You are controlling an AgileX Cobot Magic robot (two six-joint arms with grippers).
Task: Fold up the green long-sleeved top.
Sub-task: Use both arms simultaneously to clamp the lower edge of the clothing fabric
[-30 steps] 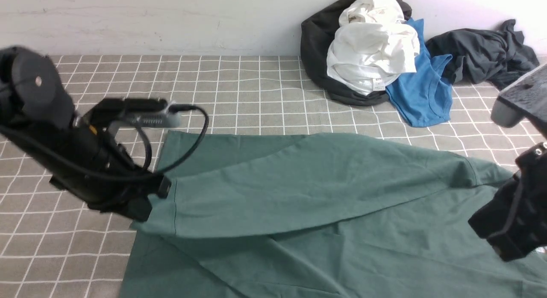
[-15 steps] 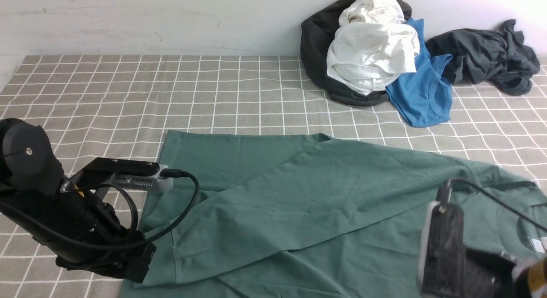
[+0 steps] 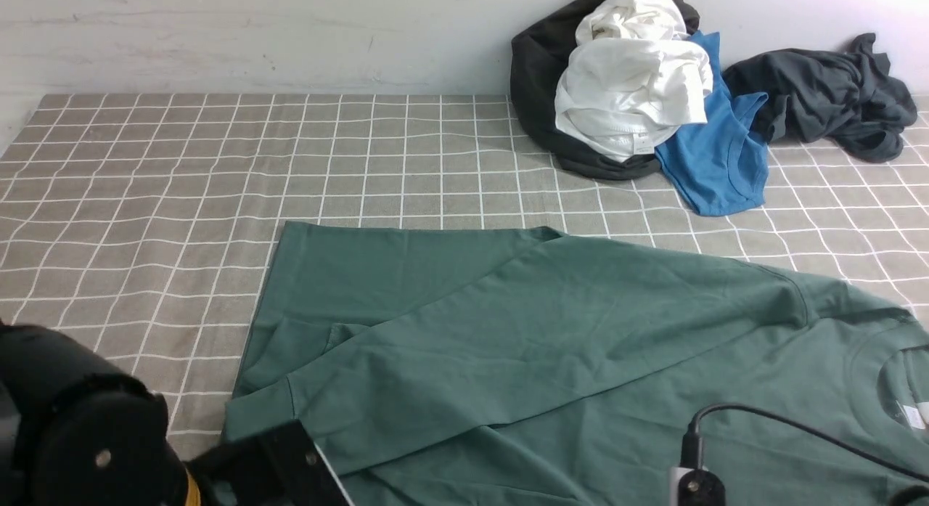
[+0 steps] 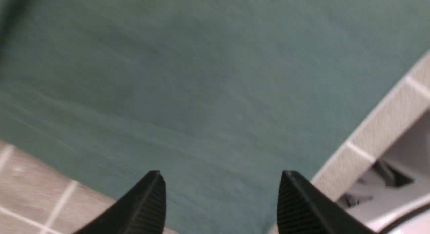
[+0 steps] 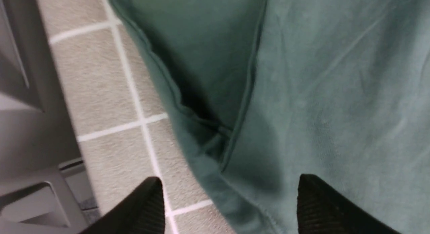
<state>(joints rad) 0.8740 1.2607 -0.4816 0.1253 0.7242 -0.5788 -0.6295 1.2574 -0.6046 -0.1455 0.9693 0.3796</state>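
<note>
The green long-sleeved top (image 3: 551, 332) lies spread across the near half of the checked cloth, one sleeve folded diagonally over the body, its cuff (image 3: 261, 411) at the near left. The collar (image 3: 882, 361) with a white label is at the right edge. My left gripper (image 4: 220, 193) is open and empty above green fabric (image 4: 201, 76) near the table's front edge. My right gripper (image 5: 228, 200) is open and empty above a seam and hem of the top (image 5: 302, 93). In the front view only the arms' rear parts show, at the bottom left (image 3: 80, 448) and bottom right (image 3: 697, 484).
A pile of black, white (image 3: 631, 92) and bright blue (image 3: 718, 157) clothes lies at the far right against the wall, with a dark grey garment (image 3: 820, 92) beside it. The grey checked cloth (image 3: 181, 165) covers the table.
Both arms have drawn back toward the near edge and mostly left the front view. The left gripper let go of the sleeve cuff, which now lies flat on the top.
</note>
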